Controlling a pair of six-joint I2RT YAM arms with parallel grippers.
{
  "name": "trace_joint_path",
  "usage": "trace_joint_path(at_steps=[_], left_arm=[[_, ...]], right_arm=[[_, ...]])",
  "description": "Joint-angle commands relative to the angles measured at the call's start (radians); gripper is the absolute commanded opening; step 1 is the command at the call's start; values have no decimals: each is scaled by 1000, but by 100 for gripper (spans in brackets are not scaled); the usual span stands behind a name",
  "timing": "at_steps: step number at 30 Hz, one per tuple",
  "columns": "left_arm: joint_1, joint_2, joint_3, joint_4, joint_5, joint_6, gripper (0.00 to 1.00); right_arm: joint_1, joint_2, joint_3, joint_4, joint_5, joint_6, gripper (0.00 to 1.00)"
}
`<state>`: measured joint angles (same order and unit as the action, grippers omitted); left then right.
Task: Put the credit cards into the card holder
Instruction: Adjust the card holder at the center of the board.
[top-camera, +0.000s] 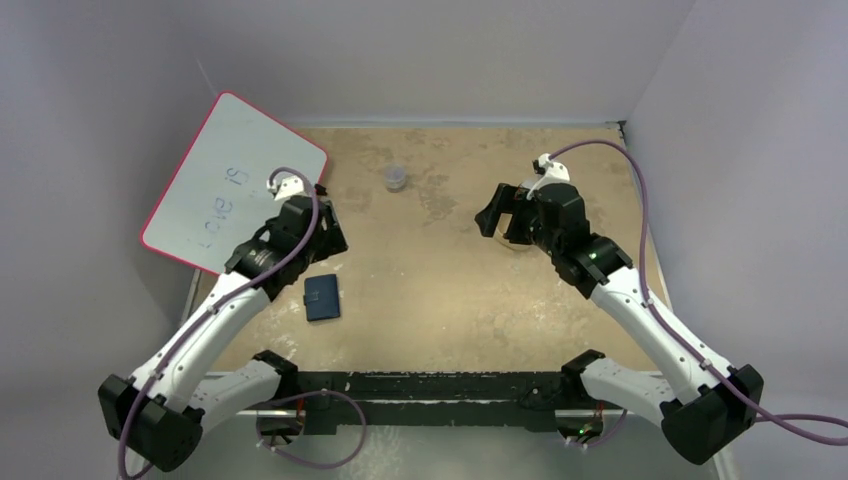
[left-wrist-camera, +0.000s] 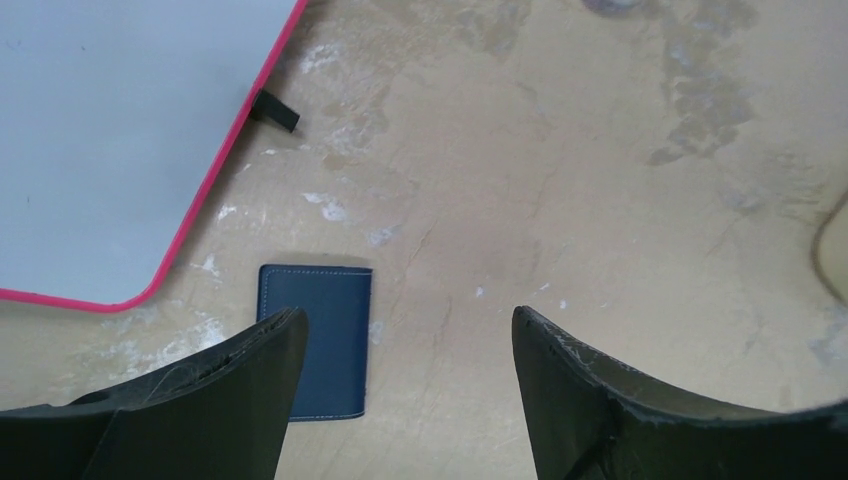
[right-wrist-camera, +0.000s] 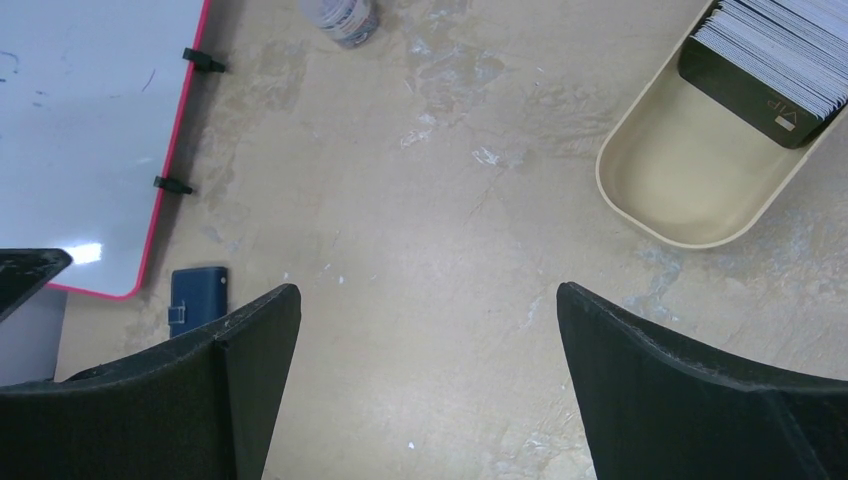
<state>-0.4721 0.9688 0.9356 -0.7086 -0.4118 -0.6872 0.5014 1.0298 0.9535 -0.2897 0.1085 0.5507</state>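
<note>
Both arms are up over the tabletop (top-camera: 450, 290), nothing gripped on either side. The left tool (left-wrist-camera: 408, 320) is spread wide and empty, hovering above the card holder (left-wrist-camera: 330, 340). The holder lies flat and closed, just off the pink-edged whiteboard's (left-wrist-camera: 110, 140) rounded corner. Over on the right, the right tool (right-wrist-camera: 428, 292) is also released, jaws wide apart, with bare tabletop between them. The credit cards (right-wrist-camera: 790, 35) are packed in a stack at the far end of the tan tray (right-wrist-camera: 680, 190) (a dark card fronts the pale ones). That puts them well apart from the navy holder. A small clear jar (right-wrist-camera: 340, 15) stands near the whiteboard's far edge.
</note>
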Motion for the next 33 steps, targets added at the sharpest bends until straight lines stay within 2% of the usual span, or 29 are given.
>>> trace_joint_path(at_steps=[1, 6, 13, 18, 27, 29, 33], left_arm=[[6, 129, -6, -71, -24, -58, 70], [1, 306, 4, -120, -4, -60, 54], [-15, 381, -23, -121, -76, -85, 57], [-19, 481, -28, -84, -62, -85, 58], [-63, 634, -27, -65, -119, -127, 62], [-70, 655, -38, -26, -96, -126, 60], [-125, 709, -27, 27, -34, -148, 48]], right_arm=[[-6, -1, 36, 25, -7, 0, 99], [-6, -5, 36, 24, -5, -13, 99], [-6, -2, 47, 17, 0, -23, 99], [-6, 1, 50, 13, -3, -26, 99], [-7, -13, 55, -16, 21, -59, 99], [-6, -15, 66, -30, 34, -66, 99], [-5, -27, 72, -49, 57, -78, 99]])
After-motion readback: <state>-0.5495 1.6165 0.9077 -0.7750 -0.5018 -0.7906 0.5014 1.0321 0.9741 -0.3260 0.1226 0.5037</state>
